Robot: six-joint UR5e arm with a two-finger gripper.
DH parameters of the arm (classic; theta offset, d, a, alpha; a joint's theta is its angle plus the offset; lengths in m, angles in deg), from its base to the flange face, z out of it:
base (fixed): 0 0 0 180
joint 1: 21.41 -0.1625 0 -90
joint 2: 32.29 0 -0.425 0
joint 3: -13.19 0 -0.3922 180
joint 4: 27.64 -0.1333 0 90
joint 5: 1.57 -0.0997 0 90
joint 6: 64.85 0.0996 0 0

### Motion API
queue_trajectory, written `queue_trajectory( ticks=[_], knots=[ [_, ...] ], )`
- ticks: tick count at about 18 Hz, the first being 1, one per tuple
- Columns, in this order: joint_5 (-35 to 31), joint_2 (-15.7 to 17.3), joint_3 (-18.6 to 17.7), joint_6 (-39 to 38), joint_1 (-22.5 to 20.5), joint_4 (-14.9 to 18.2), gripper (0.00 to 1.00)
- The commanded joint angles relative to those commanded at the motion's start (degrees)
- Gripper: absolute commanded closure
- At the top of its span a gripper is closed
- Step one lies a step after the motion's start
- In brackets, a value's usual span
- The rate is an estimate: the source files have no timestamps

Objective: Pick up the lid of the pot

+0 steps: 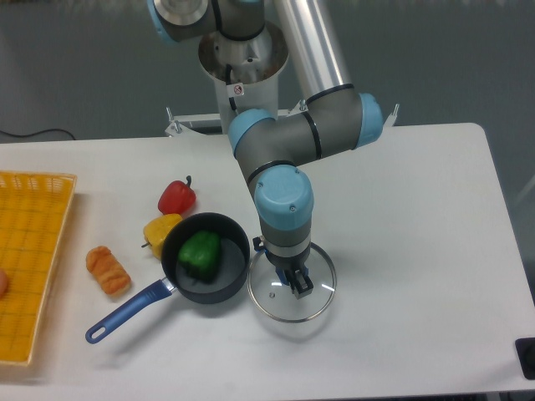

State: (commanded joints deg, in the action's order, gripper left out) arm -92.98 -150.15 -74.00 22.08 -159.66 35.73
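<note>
Currently the grasp step looks to be in hand: the gripper (pixel 292 282) is down over the pot lid (pixel 273 304), and its 2 fingers appear drawn in narrow on the knob, so I judge the lid held. It sits just beside the pan (pixel 219 294), nearer the camera-side edge of the table (pixel 418 276) than the far edge. Whether its rim is off the surface, I cannot tell. The next move calls for 1 straight, slow rise with the grip kept firm and the lid level, clearing the pan's wall before any sideways travel.
</note>
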Motion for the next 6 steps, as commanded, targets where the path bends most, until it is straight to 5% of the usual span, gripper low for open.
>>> queue_trajectory(
  ticks=[6],
  knots=[
    [0.09,-0.09,0.18,2.11,-1.23,0.00,0.42]
  ],
)
